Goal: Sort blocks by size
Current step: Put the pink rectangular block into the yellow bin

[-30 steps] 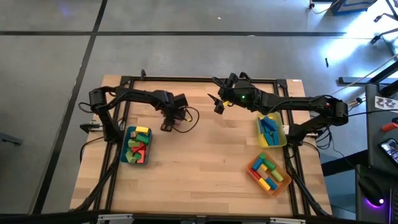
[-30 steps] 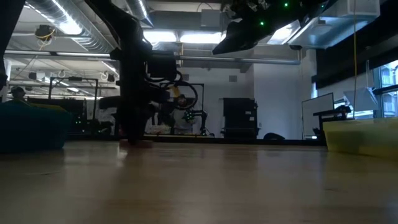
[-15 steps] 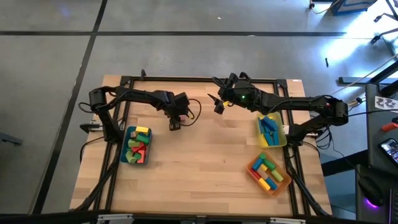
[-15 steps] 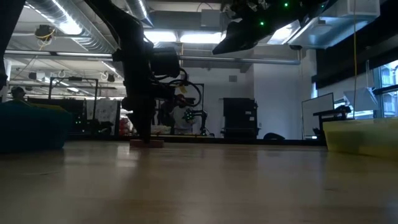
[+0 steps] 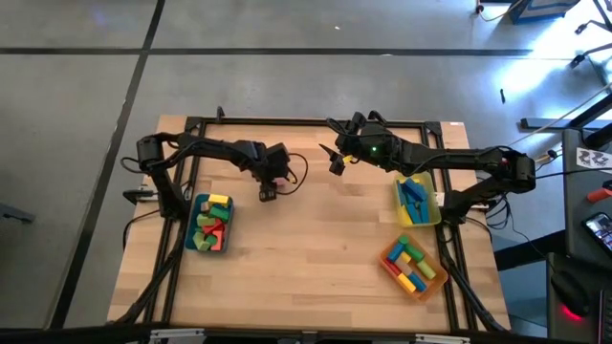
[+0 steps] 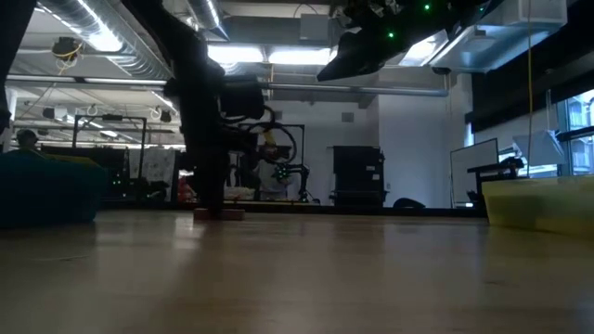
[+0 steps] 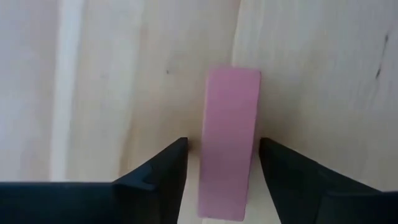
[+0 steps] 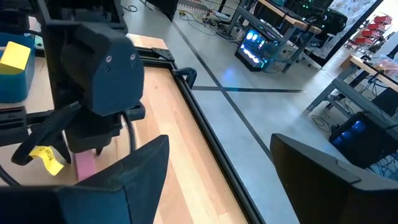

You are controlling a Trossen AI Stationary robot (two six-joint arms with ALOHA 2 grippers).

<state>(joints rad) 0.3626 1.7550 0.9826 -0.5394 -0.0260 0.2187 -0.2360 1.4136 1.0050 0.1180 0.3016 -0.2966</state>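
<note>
At about nine o'clock on the wooden table [image 5: 306, 248], a teal tray [image 5: 197, 244] is seen beside the left frame rail, filled with red, green and yellow blocks [image 5: 211, 225]. Toward eleven o'clock, the left gripper [image 5: 268, 192] is lowered to the tabletop over a pink block [image 7: 228, 140], which lies flat on the bare wood. In the left wrist view the block is framed by the two dark fingers [image 7: 163, 167], with a sliver of wood visible between the block and one finger, so the jaws are parted around it and nothing is gripped. In the low view the same block [image 6: 220, 213] is seen resting on the table under the arm. Near one o'clock, the right gripper [image 5: 336, 162] is held well above the table with its jaws spread wide and nothing between them; the left arm and the pink block are seen past its fingers [image 8: 134, 171] in the right wrist view. At three o'clock a yellow tray [image 5: 432, 212] holding blue blocks [image 5: 413, 194] sits by the right rail. At about five o'clock an orange tray [image 5: 393, 273] is laid at an angle, holding mixed yellow, green, blue and pink blocks [image 5: 413, 263].
</note>
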